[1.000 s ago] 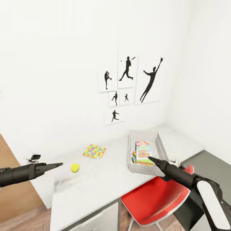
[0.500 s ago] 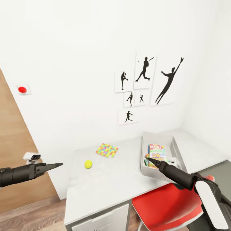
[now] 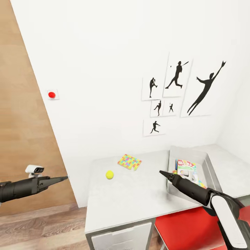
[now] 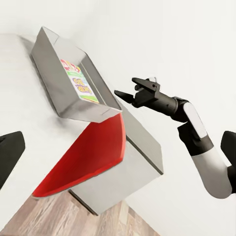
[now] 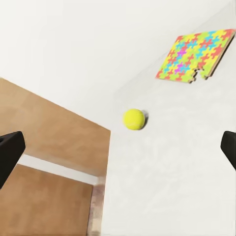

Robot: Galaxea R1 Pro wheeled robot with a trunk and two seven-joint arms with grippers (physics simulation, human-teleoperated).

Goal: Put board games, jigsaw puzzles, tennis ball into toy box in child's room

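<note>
On the light grey table [image 3: 132,198] a tennis ball [image 3: 109,174] lies near the left end, with one jigsaw puzzle [image 3: 129,161] behind it by the wall. The right wrist view looks down on the ball [image 5: 133,119] and the puzzle [image 5: 196,54]. The grey toy box [image 3: 187,150] stands at the right with a colourful board game [image 3: 185,166] inside, the box [image 4: 54,78] and game [image 4: 78,81] seen too from the left wrist. My right gripper [image 3: 163,173] hovers open just left of the box. My left gripper [image 3: 64,178] hangs open off the table's left end.
A red chair [image 3: 187,229] is tucked under the table at the right, and white drawers [image 3: 121,238] sit under its front. A wooden door [image 3: 24,139] stands at the left. The white wall holds a red button [image 3: 51,94] and black sports prints [image 3: 178,74].
The whole picture has slid right, so the camera has turned left; door and red button came into view. The ball, puzzle and box have not moved on the table.
</note>
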